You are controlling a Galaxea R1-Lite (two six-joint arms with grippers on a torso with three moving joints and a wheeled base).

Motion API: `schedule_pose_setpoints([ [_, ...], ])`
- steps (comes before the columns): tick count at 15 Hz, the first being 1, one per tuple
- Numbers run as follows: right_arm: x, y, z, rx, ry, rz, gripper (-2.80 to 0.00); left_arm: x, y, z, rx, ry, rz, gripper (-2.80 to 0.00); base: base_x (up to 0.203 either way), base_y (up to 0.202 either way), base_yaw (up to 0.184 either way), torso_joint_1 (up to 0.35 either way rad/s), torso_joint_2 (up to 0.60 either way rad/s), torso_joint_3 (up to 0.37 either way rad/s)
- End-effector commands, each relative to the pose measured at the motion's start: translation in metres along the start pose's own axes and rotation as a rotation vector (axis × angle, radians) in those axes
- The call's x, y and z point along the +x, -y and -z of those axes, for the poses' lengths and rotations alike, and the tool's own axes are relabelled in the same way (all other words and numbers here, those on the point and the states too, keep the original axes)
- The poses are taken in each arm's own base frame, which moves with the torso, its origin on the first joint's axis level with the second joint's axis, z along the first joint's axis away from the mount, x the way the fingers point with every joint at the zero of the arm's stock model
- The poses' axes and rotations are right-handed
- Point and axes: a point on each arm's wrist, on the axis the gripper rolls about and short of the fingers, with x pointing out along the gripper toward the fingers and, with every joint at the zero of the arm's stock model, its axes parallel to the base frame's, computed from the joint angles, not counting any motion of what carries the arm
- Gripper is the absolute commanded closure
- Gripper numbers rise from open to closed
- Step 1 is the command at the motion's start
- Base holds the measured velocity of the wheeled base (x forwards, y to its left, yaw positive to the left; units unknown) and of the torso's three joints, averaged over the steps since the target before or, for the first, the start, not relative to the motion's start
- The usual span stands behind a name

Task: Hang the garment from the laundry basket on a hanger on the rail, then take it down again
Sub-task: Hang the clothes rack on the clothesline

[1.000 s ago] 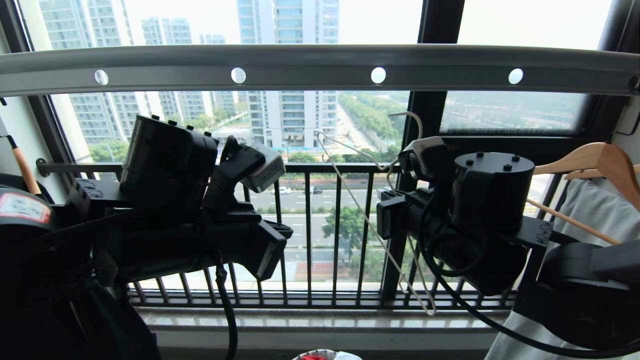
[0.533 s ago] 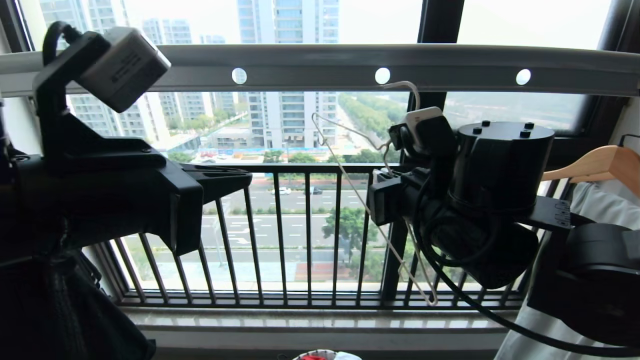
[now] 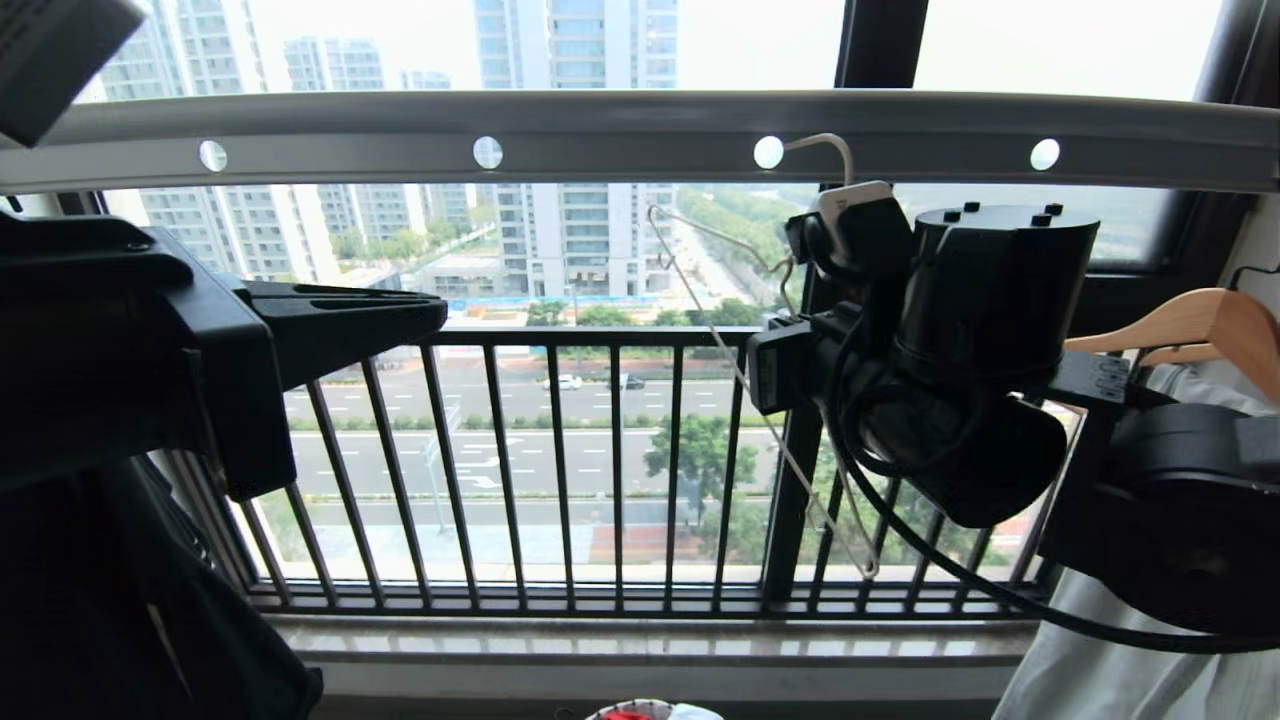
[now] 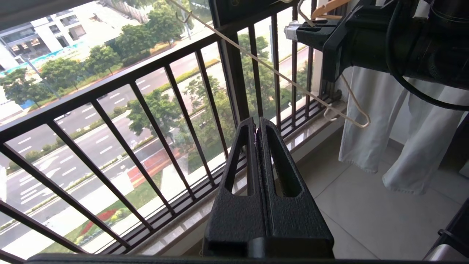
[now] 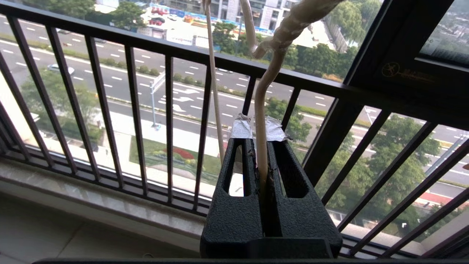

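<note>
The rail [image 3: 620,135] runs across the top of the head view. My right gripper [image 3: 765,372] is shut on the thin cream hanger [image 3: 722,345], gripping the wire just below its twisted neck [image 5: 261,110]. The hook [image 3: 832,150] lies against the rail beside a round hole; I cannot tell whether it is through it. No cloth is on the hanger. At the left, my left gripper [image 3: 440,312] is shut and empty, its fingertips [image 4: 256,126] pointing at the balcony bars. The laundry basket [image 3: 655,711] peeks in at the bottom edge, with a red scrap of the garment [image 3: 628,715] inside.
Light wooden hangers [image 3: 1200,320] carrying a pale grey garment [image 3: 1100,660] hang at the right, close behind my right arm. The black balcony railing [image 3: 600,450] and a stone sill [image 3: 640,640] stand behind the rail. Tiled floor [image 4: 384,220] lies below.
My left arm has swung out of the middle, up and to the left. My right gripper has lifted the hanger, bringing its hook up to the rail.
</note>
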Motion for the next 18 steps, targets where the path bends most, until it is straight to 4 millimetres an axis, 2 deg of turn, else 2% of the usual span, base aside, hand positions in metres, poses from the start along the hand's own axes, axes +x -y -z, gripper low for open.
schedule_pose_setpoints([
  [1,0.016,0.002,0.008,-0.017,-0.02,0.03,0.0,-0.004,0.0,0.0,0.003,0.007,0.003,0.0,0.0,0.0,0.0,0.0,0.0,0.0],
  [5,0.035,0.0,0.015,-0.054,-0.033,0.05,0.0,-0.007,0.0,-0.001,0.006,0.014,0.003,0.0,0.0,0.0,0.0,0.0,0.0,0.0],
  [14,0.046,-0.004,0.006,-0.105,-0.003,0.055,0.0,-0.008,0.0,0.0,0.007,0.016,0.004,0.0,0.0,0.0,0.0,0.0,0.0,0.0],
  [18,0.058,-0.002,0.004,-0.131,-0.002,0.075,0.0,-0.011,0.0,-0.001,0.009,0.023,0.005,0.0,0.0,0.0,0.0,0.0,0.0,0.0],
])
